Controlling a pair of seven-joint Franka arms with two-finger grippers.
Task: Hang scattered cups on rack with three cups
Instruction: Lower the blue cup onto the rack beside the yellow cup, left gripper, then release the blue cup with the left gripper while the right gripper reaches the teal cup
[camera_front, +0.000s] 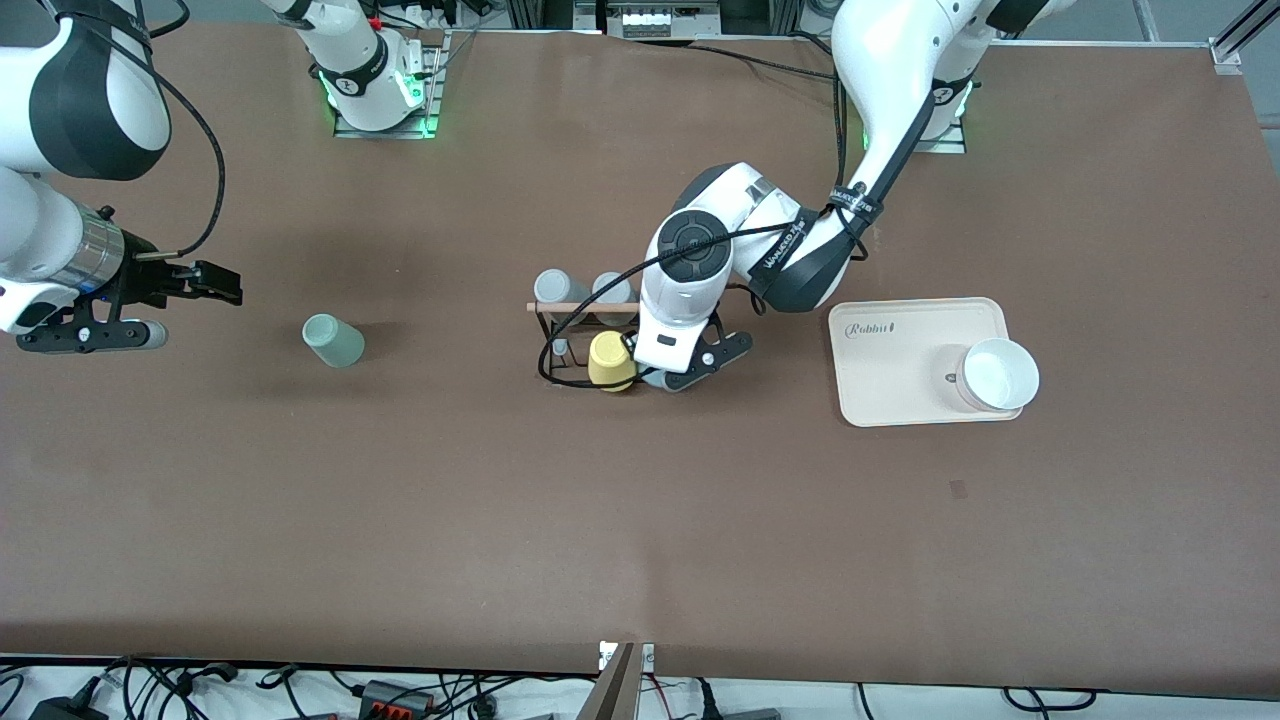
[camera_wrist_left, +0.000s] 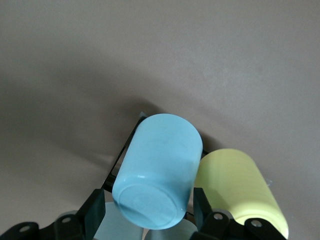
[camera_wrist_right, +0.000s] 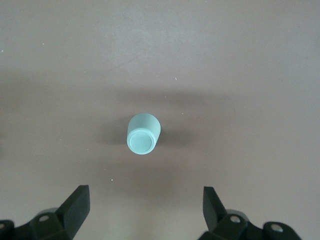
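The cream tray (camera_front: 880, 400), with a white mug (camera_front: 1000, 375) on it, lies nearest you, toward the left arm's end of the table; neither belongs to the job.

Beside the tray, mid-table, stands the rack (camera_front: 548, 345) with its wooden rod (camera_front: 580, 307). Two grey tumblers (camera_front: 555, 287) sit on its farther side and a yellow tumbler (camera_front: 611, 361) on its nearer side.

Your left gripper (camera_front: 700, 365) is low over the rack, next to the yellow tumbler. In the left wrist view it brackets the light blue cup (camera_wrist_left: 157, 165), which is bottom up and tilted over the rack's wires. That looks like the pose for seating the cup on a peg. The gripper is opening, letting go of the cup.

Your right gripper (camera_front: 225, 285) waits spread apart over bare table at the right arm's end. The mint green cup (camera_front: 334, 340) rests on the table near it, toward the rack and apart from it. The right wrist view shows the cup centred ahead of the gap, probably lined up as the next pick.
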